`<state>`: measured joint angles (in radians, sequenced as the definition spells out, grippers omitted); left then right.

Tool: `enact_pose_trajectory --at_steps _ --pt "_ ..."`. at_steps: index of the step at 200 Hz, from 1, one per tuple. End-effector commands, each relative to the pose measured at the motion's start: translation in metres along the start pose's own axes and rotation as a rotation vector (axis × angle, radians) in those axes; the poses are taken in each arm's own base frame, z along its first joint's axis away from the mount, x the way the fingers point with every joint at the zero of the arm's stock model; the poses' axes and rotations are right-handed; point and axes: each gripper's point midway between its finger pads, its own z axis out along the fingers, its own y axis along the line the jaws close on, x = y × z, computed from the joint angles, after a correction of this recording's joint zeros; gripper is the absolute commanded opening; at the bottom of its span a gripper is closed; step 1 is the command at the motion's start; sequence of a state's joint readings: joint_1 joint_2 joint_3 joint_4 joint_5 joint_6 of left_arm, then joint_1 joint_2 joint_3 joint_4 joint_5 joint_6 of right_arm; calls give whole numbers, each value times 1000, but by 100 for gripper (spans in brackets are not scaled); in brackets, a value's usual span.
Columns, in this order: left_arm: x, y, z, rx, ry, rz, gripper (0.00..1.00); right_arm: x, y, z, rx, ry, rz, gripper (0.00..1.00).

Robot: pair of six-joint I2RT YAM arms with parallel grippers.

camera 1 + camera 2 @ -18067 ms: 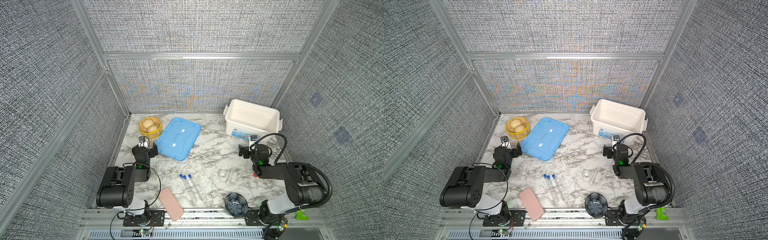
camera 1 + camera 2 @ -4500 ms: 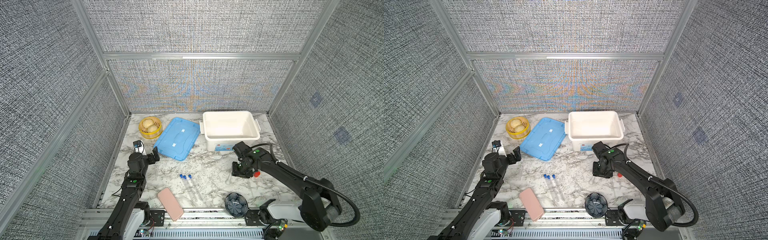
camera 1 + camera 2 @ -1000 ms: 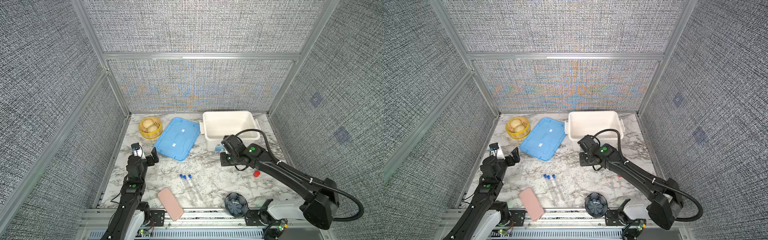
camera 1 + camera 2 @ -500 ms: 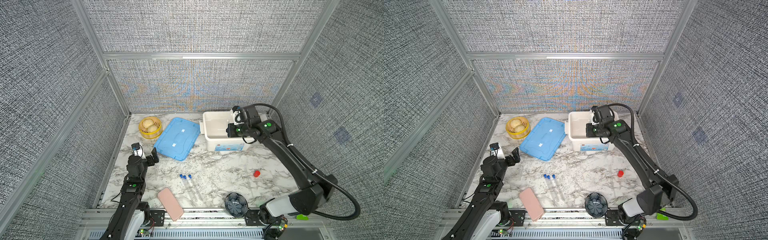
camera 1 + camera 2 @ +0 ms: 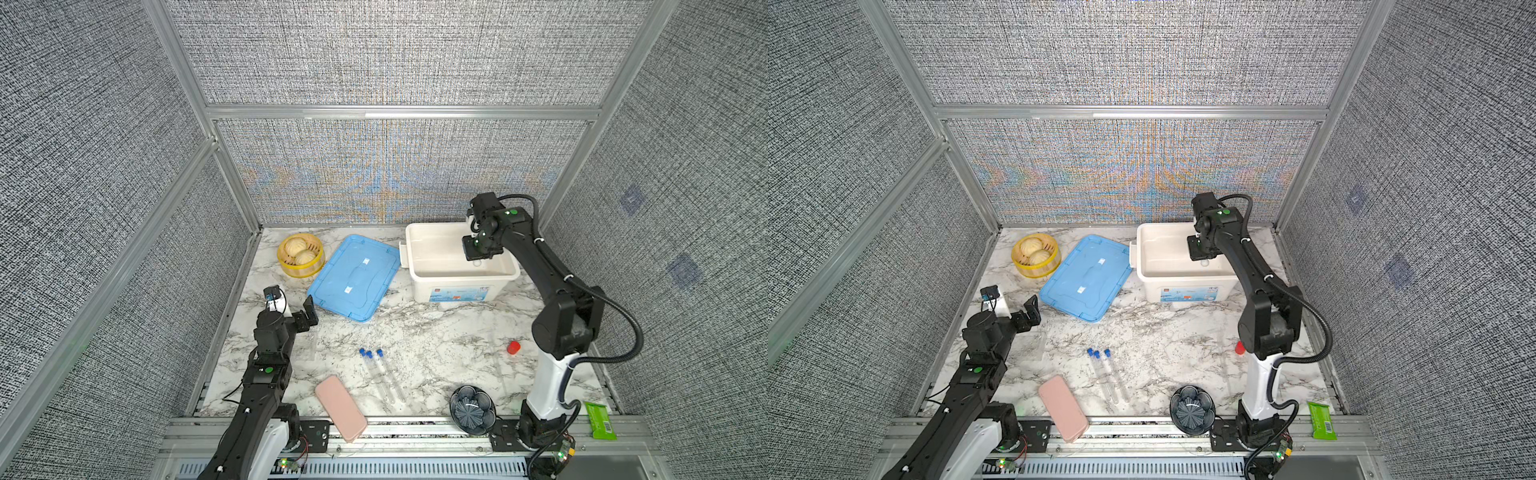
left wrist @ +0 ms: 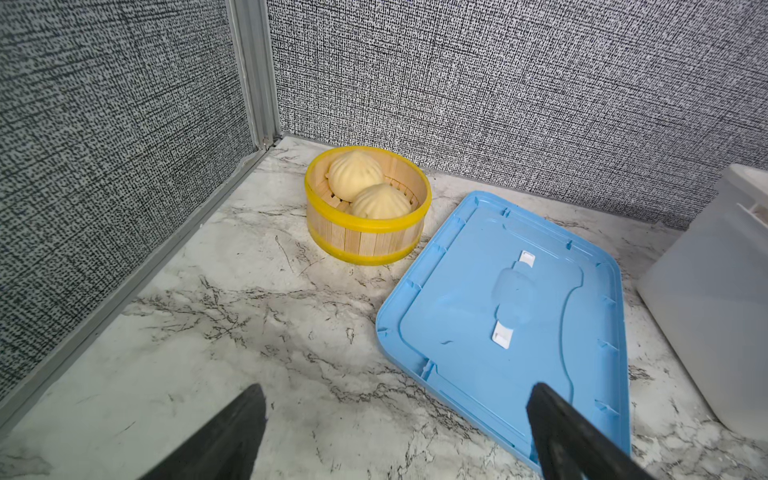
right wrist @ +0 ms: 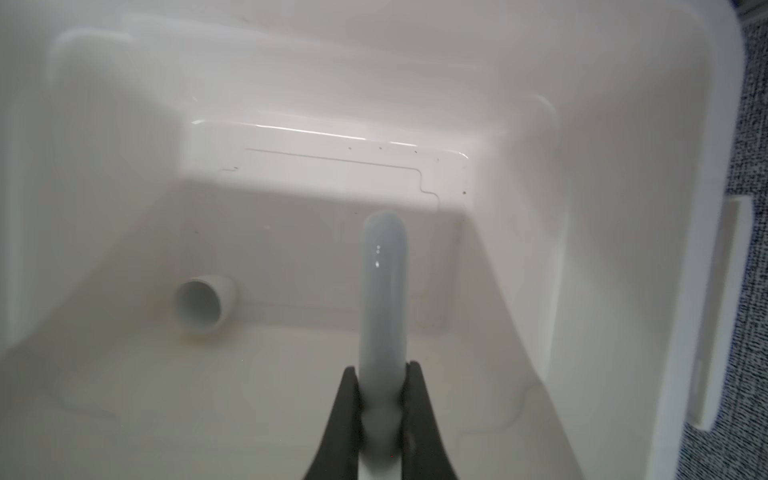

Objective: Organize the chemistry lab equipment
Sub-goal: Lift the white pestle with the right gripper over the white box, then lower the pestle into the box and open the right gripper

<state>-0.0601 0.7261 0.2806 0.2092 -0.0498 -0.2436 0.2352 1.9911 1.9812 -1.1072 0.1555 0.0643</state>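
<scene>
Take the far wall (image 5: 386,187) as twelve o'clock on your marble table (image 5: 436,332). Your right gripper (image 7: 382,370) is clamped on the white pestle (image 7: 384,291), its fingers (image 7: 345,415) pressing the shaft from both sides. In both top views it hangs inside the white bin (image 5: 453,291) at one o'clock. The pestle's rounded end points down toward the bin floor; you cannot tell whether it touches. The small white mortar (image 7: 203,305) lies on its side on that floor, mouth toward the wrist camera, apart from the pestle.

Your left gripper (image 6: 395,395) sits at nine o'clock with its fingers (image 6: 232,436) spread wide and empty over bare marble. It faces the blue lid (image 5: 353,278) at eleven o'clock and the yellow steamer basket (image 5: 301,255) at ten, which holds two buns (image 6: 353,174). The clear rack (image 5: 1034,345) is faint against the marble, just beside that gripper toward eight o'clock.

The three clear tubes (image 5: 382,374) with blue caps lie side by side at six o'clock, caps toward the far wall. The pink case (image 5: 340,407) rests at seven o'clock, overhanging the near edge. A dark ribbed dish (image 5: 472,409) sits at five and a small red piece (image 5: 513,347) at three. A green packet (image 5: 598,419) lies off the marble past four o'clock.
</scene>
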Motion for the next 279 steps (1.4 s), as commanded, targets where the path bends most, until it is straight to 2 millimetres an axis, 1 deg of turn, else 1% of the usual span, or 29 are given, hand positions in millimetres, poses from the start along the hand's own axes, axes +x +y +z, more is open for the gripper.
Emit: enact_pose_trajectory --at_steps 1,32,58,128,147,161,179,205,219,250,259,279 --pt "-9 -2 -1 9 -33 -1 99 21 -15 11 61 120 -49 1" --pt "-10 -2 -2 9 -37 -2 99 34 -28 36 116 213 -58 1" --pt "-10 -1 -3 6 -44 -3 99 42 -25 56 86 278 -70 1" --pt "-10 0 -4 2 -53 -6 99 54 -23 94 80 382 -98 2" --pt "-10 0 -6 1 -60 -7 99 57 -26 104 102 404 -111 3" --pt "-11 0 -9 4 -74 -6 99 58 -32 108 131 427 -109 3" --pt "-12 2 -13 0 -95 -11 99 60 -34 111 150 438 -106 8" --pt "-13 2 -17 3 -115 -11 99 56 -33 107 144 423 -96 16" --pt "-12 3 -20 -2 -124 -14 99 49 -32 99 143 399 -83 22" --pt "-13 3 -20 -2 -130 -16 99 44 -30 85 146 360 -80 38" --pt "-13 3 -20 -2 -130 -15 99 42 -30 82 145 350 -79 41" --pt "-13 4 -19 -7 -129 -17 99 38 -28 71 149 326 -78 42"
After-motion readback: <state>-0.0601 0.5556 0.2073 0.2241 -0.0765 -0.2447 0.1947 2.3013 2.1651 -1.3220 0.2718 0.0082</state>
